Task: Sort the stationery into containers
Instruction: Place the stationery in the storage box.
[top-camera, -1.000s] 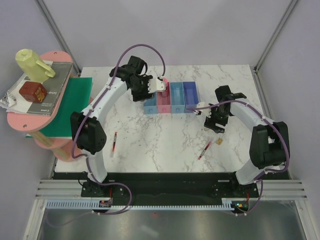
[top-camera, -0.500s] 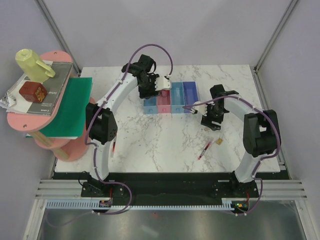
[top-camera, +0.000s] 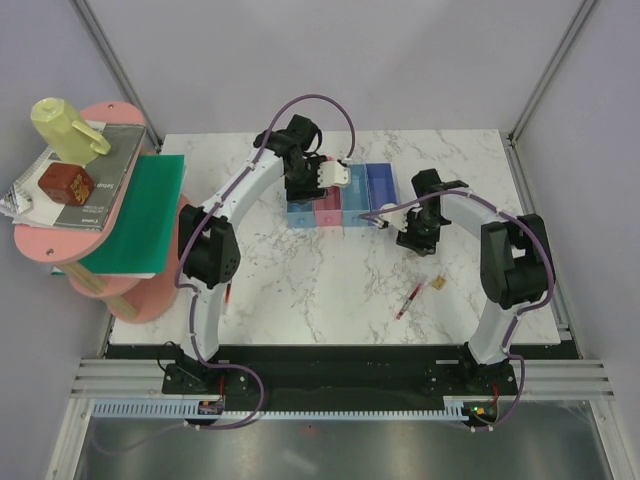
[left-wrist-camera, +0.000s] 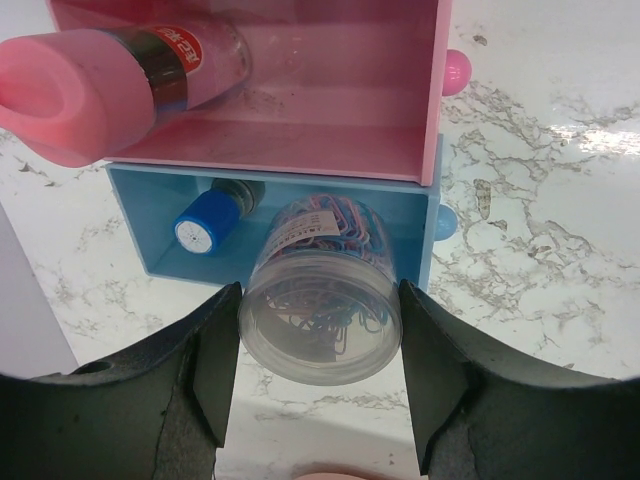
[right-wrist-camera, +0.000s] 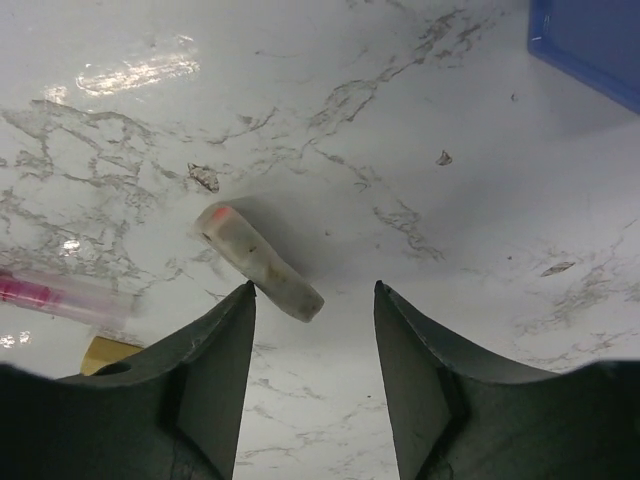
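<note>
My left gripper (left-wrist-camera: 320, 288) is shut on a round clear jar of paper clips (left-wrist-camera: 320, 325), tilted over the blue bin (left-wrist-camera: 160, 215). A small blue dark-topped piece (left-wrist-camera: 205, 225) lies in that bin. The pink glue stick (left-wrist-camera: 100, 90) lies in the pink bin (left-wrist-camera: 300, 130). My right gripper (right-wrist-camera: 315, 287) stands open above the marble, with a small whitish piece with an orange end (right-wrist-camera: 258, 262) just ahead of its left fingertip. A red pen (right-wrist-camera: 60, 295) and the tan block (right-wrist-camera: 105, 352) lie to its left. The violet-blue bin (right-wrist-camera: 590, 40) is at the upper right.
The four bins (top-camera: 355, 200) stand in a row at the table's middle back. A second red pen (top-camera: 229, 293) lies by the left arm. A pink shelf (top-camera: 60, 245) at the left carries books, a yellow-green jug (top-camera: 62, 128), a red-brown cube (top-camera: 65, 183) and a green sheet (top-camera: 135, 215).
My right gripper has moved left toward the bins and its fingers have narrowed. My left gripper has shifted slightly right over the bins with the jar.
</note>
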